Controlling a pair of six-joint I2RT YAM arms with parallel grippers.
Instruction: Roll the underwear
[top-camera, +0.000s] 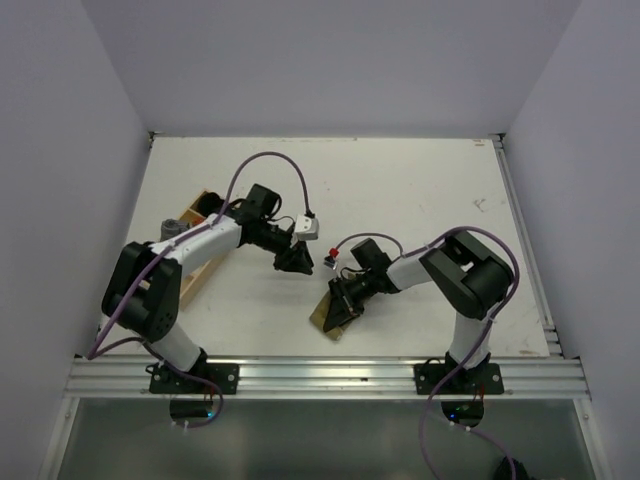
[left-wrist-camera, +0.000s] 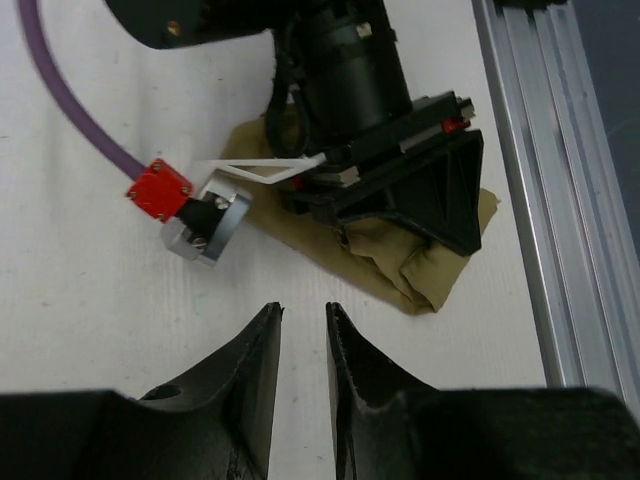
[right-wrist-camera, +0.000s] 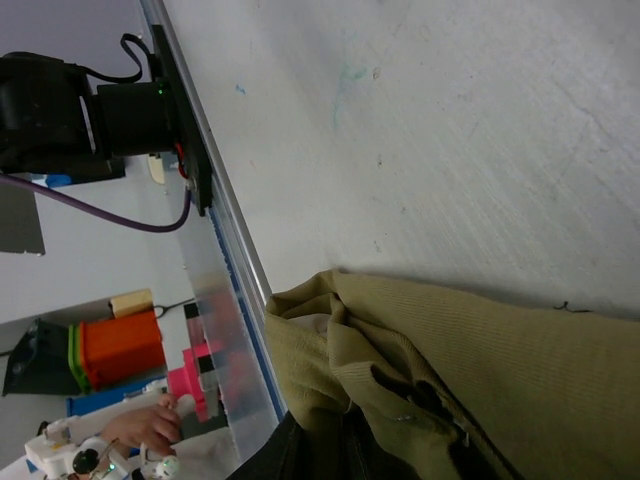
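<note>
Shows the underwear (top-camera: 328, 318) bunched up close to the near edge of the worktop (top-camera: 400, 190), about midway along it. Shows the right hand (top-camera: 342, 303) down on it, clamped on a fold. Shows the left hand (top-camera: 295, 262) just beside, further from that edge, over bare worktop, fingers (left-wrist-camera: 260, 350) a little apart, holding nothing.

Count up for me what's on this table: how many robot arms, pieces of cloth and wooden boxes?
Robot arms: 2, the left arm and the right arm
Pieces of cloth: several, the olive underwear and the rolled ones in the box
Wooden box: 1
Total: more than 4
</note>
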